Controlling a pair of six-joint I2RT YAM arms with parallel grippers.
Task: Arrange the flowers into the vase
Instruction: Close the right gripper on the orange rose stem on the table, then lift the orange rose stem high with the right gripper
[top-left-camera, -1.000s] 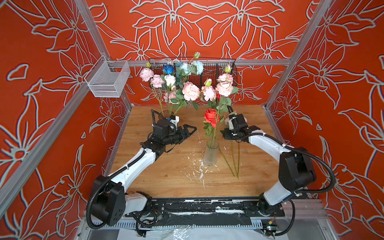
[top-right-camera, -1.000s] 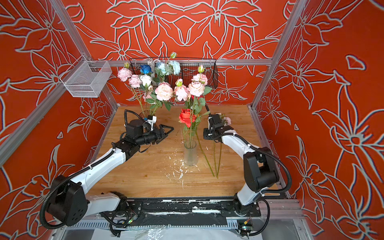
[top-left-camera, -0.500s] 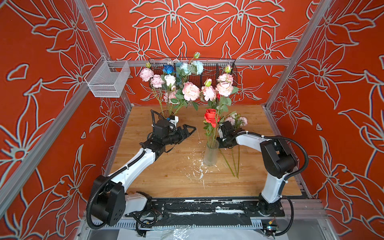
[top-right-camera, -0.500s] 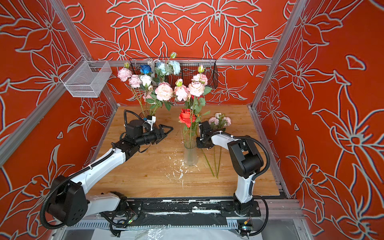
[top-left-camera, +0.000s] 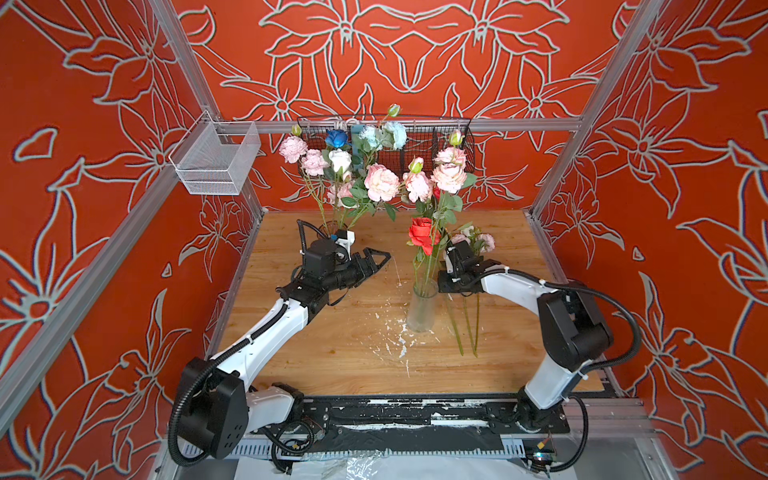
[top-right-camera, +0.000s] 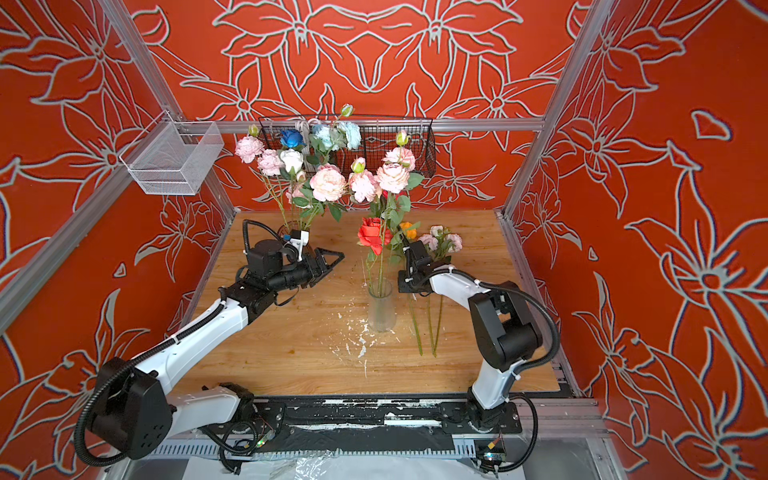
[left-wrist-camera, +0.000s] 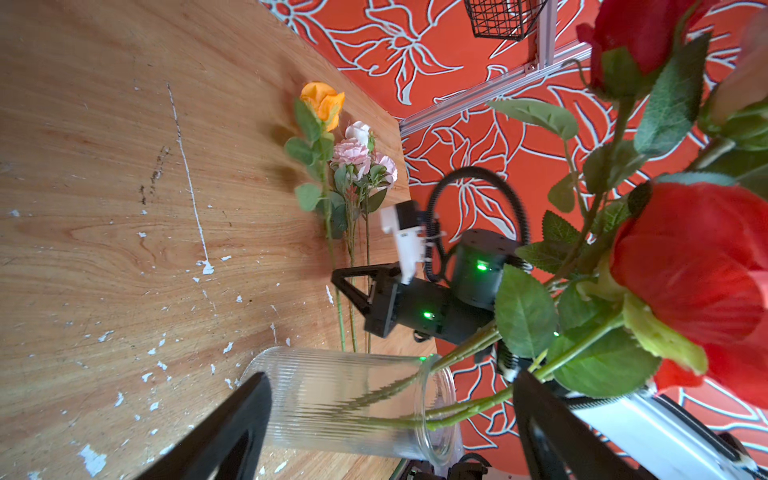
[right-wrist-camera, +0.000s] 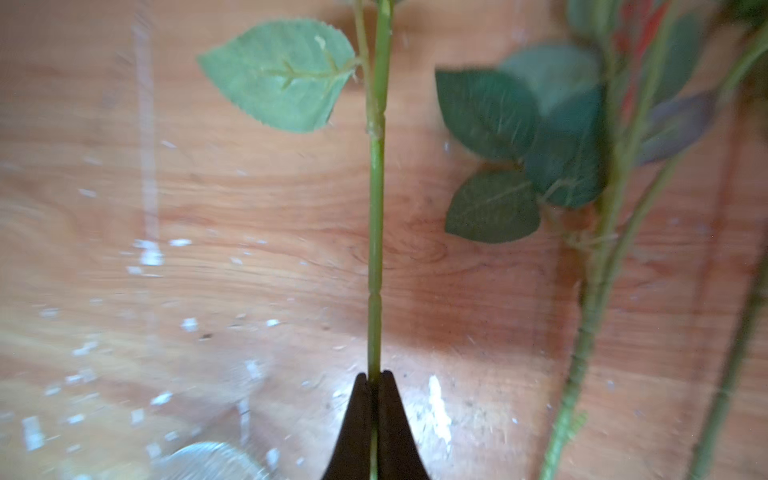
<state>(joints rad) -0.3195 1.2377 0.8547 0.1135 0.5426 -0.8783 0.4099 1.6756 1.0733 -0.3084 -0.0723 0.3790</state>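
In both top views the vase (top-left-camera: 422, 309) (top-right-camera: 381, 309) stands upright holding a red rose (top-left-camera: 420, 235) and pink flowers (top-left-camera: 446, 176), loose flowers (top-left-camera: 478, 243) lying beside it. The left wrist view shows the left gripper (left-wrist-camera: 390, 374) spread wide, empty, near the vase. The right wrist view shows the right gripper (right-wrist-camera: 374, 380) clenched on a green stem (right-wrist-camera: 376, 228)

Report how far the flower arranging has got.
Done: the red rose and a few pink blooms stand in the vase. In hand: the right gripper has its jaws shut on a stem, apparently the orange rose's. Left: that rose, the pink spray beside it, perhaps the back bunch. The left gripper is open, idle.
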